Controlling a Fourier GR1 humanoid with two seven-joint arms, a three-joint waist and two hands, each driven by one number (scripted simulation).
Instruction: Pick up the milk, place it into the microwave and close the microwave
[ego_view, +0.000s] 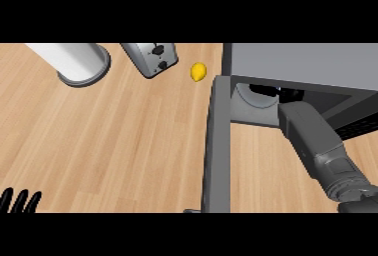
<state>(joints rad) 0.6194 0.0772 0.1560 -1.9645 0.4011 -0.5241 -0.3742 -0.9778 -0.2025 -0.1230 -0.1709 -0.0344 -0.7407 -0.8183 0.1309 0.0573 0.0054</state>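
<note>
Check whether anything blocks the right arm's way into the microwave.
Nothing visible does. The microwave door stands open left of the right forearm, which reaches into the microwave. The lemon and toaster lie left of the door, clear of the opening. The milk does not show.

A kitchen: a wooden counter (111, 140) carries an open-doored microwave (303, 62), a toaster (151, 58) and a lemon (198, 71).

No letters, numbers, brand marks or signs can be read anywhere. The microwave (303, 62), the toaster (151, 59) and the wooden table (111, 140) show no legible marking.
</note>
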